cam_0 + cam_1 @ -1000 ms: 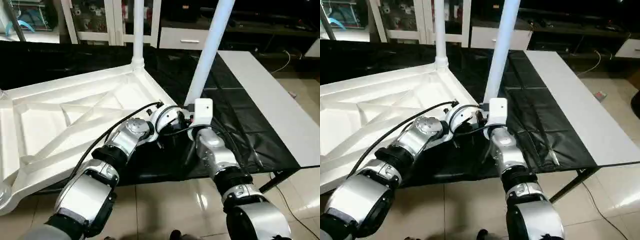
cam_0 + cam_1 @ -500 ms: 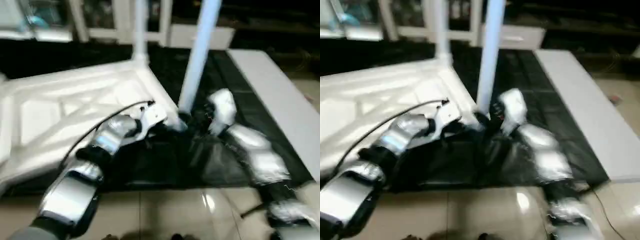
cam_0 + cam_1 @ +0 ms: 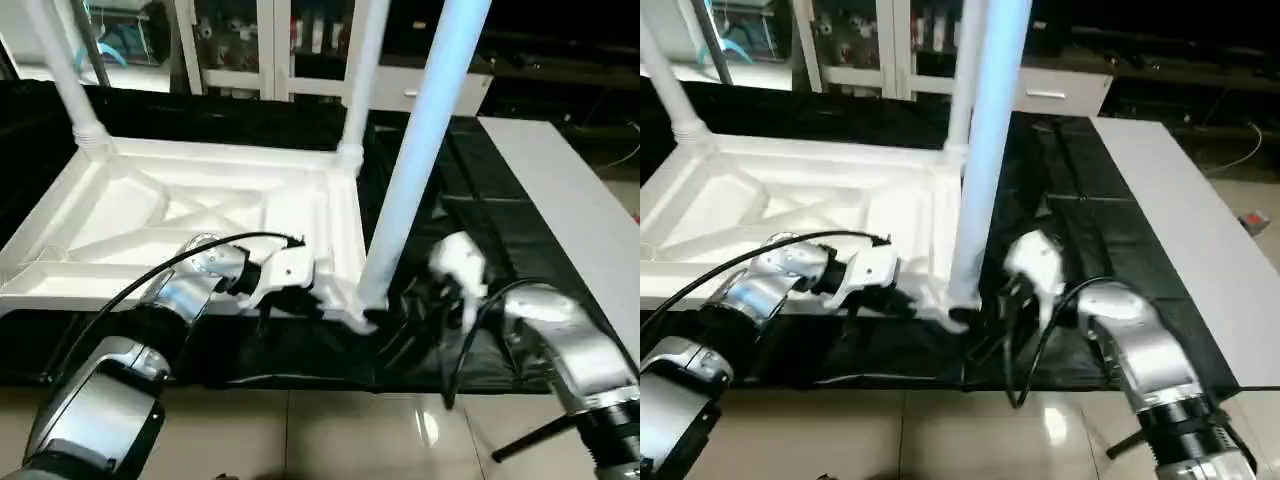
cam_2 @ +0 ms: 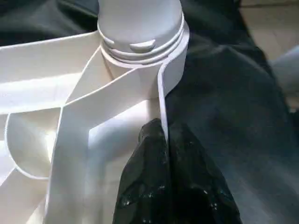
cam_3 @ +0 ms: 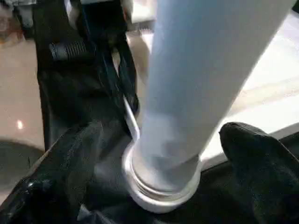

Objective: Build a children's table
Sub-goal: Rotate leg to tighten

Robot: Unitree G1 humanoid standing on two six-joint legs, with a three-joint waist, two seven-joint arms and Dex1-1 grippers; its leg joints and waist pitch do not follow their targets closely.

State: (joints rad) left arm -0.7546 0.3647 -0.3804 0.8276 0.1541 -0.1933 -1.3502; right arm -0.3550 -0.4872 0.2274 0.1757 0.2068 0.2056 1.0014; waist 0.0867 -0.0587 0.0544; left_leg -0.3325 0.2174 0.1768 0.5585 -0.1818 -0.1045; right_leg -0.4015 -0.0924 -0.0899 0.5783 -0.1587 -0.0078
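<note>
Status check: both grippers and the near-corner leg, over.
Left gripper shut on the tabletop rim beside the near corner socket. Right gripper open, fingers straddling the near leg base, apart from it. Leg upright in socket. Black drape bunched underneath.

Left claw (image 4: 163, 186) pinched shut (right claw (image 5: 163, 154) spread wide).

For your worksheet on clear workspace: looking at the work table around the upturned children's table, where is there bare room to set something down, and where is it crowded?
Free: black cloth between the tabletop and the white board. Crowded: the near corner, where the left gripper, right gripper and near leg meet.
</note>
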